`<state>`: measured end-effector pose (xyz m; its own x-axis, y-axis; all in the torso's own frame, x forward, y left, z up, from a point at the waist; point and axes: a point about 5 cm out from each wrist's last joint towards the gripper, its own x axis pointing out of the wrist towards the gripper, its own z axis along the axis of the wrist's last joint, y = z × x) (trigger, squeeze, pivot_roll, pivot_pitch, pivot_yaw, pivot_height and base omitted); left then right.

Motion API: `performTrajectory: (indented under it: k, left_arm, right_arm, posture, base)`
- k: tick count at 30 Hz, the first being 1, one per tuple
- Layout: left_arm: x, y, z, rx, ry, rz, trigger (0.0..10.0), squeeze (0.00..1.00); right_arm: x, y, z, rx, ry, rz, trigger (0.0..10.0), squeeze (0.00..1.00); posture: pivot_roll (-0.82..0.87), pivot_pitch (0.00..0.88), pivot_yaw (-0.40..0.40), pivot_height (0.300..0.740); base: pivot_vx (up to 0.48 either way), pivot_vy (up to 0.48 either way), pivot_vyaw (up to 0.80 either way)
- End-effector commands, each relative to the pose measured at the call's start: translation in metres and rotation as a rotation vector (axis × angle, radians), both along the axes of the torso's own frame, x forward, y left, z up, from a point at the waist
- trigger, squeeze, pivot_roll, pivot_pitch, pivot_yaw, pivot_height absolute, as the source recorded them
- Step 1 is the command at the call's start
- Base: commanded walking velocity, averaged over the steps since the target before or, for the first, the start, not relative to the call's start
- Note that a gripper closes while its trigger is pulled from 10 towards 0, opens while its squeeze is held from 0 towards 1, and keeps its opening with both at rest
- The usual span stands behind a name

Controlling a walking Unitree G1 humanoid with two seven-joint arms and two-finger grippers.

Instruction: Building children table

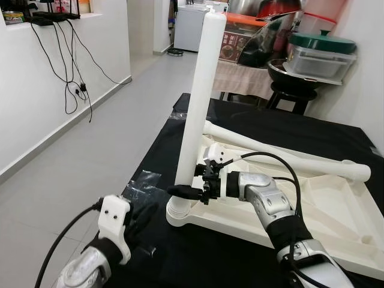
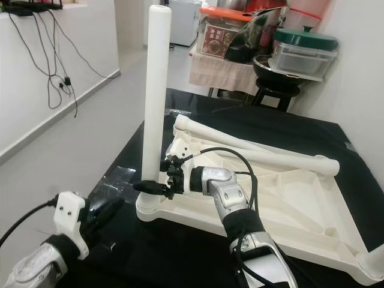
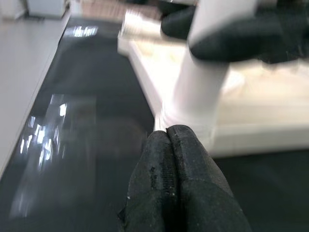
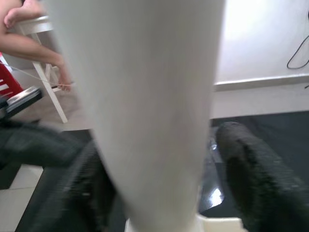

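- Your children's table lies upside down on the black-covered tabletop, near its front-left corner.
- One white leg stands upright in the corner socket of the upturned table, at the corner nearest you on the left. A second leg lies flat across the underside toward the far edge.
- Your right gripper has its jaws open around the upright leg low down, just above the socket; the right wrist view shows a finger on each side of the leg.
- Your left gripper hovers over the tabletop's front-left corner, jaws pressed together on nothing, just beside the socket, not touching it.
- Step in hand, as I judge it: seating the leg in the socket.
- Keep the leg plumb. Any lean probably binds it in the collar.
- Drive it along its own axis, whether it twists or presses home.
- Consider bracing the table's rim with your left gripper so the table does not slide on the cover.
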<state>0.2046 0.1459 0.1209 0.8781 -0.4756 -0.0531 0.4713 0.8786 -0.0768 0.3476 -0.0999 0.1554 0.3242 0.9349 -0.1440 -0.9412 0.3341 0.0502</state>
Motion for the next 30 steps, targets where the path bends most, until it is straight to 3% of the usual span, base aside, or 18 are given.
performTrajectory:
  k: [1, 7, 9, 10, 11, 12, 13, 14, 15, 16, 17, 19, 21, 26, 27, 30]
  left_arm:
    - [-0.003, -0.005, 0.000, 0.020, 0.011, -0.015, 10.0, 0.00]
    - [-0.014, -0.008, -0.003, 0.070, 0.011, -0.022, 10.0, 0.00]
    - [-0.014, -0.008, -0.002, 0.069, 0.007, -0.020, 10.0, 0.00]
    - [-0.013, -0.008, -0.001, 0.069, -0.003, -0.026, 10.0, 0.00]
    - [-0.013, -0.008, -0.001, 0.069, -0.003, -0.026, 10.0, 0.00]
    - [-0.012, -0.007, 0.001, 0.071, -0.017, -0.033, 10.0, 0.00]
    - [-0.010, -0.006, 0.003, 0.069, -0.027, -0.037, 10.0, 0.00]
    - [-0.010, -0.006, 0.003, 0.069, -0.027, -0.037, 10.0, 0.00]
    - [-0.008, -0.005, 0.004, 0.068, -0.034, -0.040, 10.0, 0.00]
    - [-0.006, -0.004, 0.005, 0.066, -0.037, -0.042, 10.0, 0.00]
    - [-0.006, -0.004, 0.005, 0.066, -0.037, -0.042, 10.0, 0.00]
    - [-0.004, -0.003, 0.006, 0.068, -0.043, -0.045, 10.0, 0.00]
    - [-0.003, -0.004, 0.006, 0.064, -0.043, -0.049, 10.0, 0.00]
    - [-0.003, -0.005, 0.006, 0.058, -0.043, -0.054, 10.0, 0.00]
    - [-0.002, -0.005, 0.006, 0.051, -0.046, -0.048, 10.0, 0.00]
    - [-0.001, -0.005, 0.006, 0.045, -0.048, -0.043, 10.0, 0.00]
  right_arm:
    - [0.003, -0.014, -0.001, 0.018, 0.001, -0.053, 0.0, 0.00]
    - [-0.003, -0.043, -0.007, 0.031, -0.020, -0.145, 0.0, 0.00]
    - [-0.005, -0.047, -0.009, 0.026, -0.022, -0.162, 0.0, 0.00]
    - [-0.010, -0.049, -0.013, 0.019, -0.017, -0.253, 0.0, 0.00]
    - [-0.010, -0.049, -0.013, 0.019, -0.017, -0.253, 0.0, 0.00]
    - [-0.017, -0.045, -0.022, -0.017, -0.014, -0.504, 0.0, 0.00]
    - [-0.041, -0.030, -0.038, -0.035, 0.065, -0.701, 0.0, 0.00]
    - [-0.041, -0.030, -0.038, -0.035, 0.065, -0.701, 0.0, 0.00]
    - [-0.060, -0.025, -0.045, -0.050, 0.126, -0.850, 0.0, 0.00]
    - [-0.073, -0.013, -0.047, -0.068, 0.136, -0.867, 0.0, 0.00]
    - [-0.073, -0.013, -0.047, -0.068, 0.136, -0.867, 0.0, 0.00]
    - [-0.061, -0.010, -0.034, -0.007, 0.042, -0.860, 0.0, 0.00]
    - [-0.055, -0.014, -0.035, -0.026, 0.016, -0.854, 0.0, 0.00]
    - [-0.049, -0.020, -0.040, -0.062, 0.023, -0.849, 0.0, 0.00]
    - [-0.046, -0.019, -0.042, -0.100, 0.025, -0.821, 10.0, 0.00]
    - [-0.046, -0.014, -0.037, -0.079, 0.032, -0.772, 10.0, 0.00]
  posture:
    - [0.13, 0.000, -0.124, 0.740]
    - [0.12, 0.000, -0.115, 0.740]
    - [0.12, 0.000, -0.115, 0.740]
    - [0.10, 0.000, -0.122, 0.740]
    - [0.10, 0.000, -0.122, 0.740]
    - [0.09, 0.000, -0.125, 0.740]
    - [0.07, 0.000, -0.112, 0.740]
    - [0.07, 0.000, -0.112, 0.740]
    - [0.07, 0.000, -0.112, 0.740]
    - [0.07, 0.002, -0.099, 0.740]
    - [0.07, 0.002, -0.099, 0.740]
    - [0.05, 0.000, -0.080, 0.740]
    - [0.07, 0.000, -0.093, 0.740]
    - [0.08, 0.000, -0.096, 0.740]
    - [0.08, 0.000, -0.099, 0.740]
    - [0.08, 0.000, -0.101, 0.740]
  base:
    - [0.000, 0.000, 0.00]
    - [0.000, 0.000, 0.00]
    - [0.000, 0.000, 0.00]
    - [0.000, 0.000, 0.00]
    - [0.000, 0.000, 0.00]
    - [0.000, 0.000, 0.00]
    - [0.000, 0.000, 0.00]
    - [0.000, 0.000, 0.00]
    - [0.000, 0.000, 0.00]
    - [0.000, 0.000, 0.00]
    - [0.000, 0.000, 0.00]
    - [0.000, 0.000, 0.00]
    - [0.000, 0.000, 0.00]
    - [0.000, 0.000, 0.00]
    - [0.000, 0.000, 0.00]
    - [0.000, 0.000, 0.00]
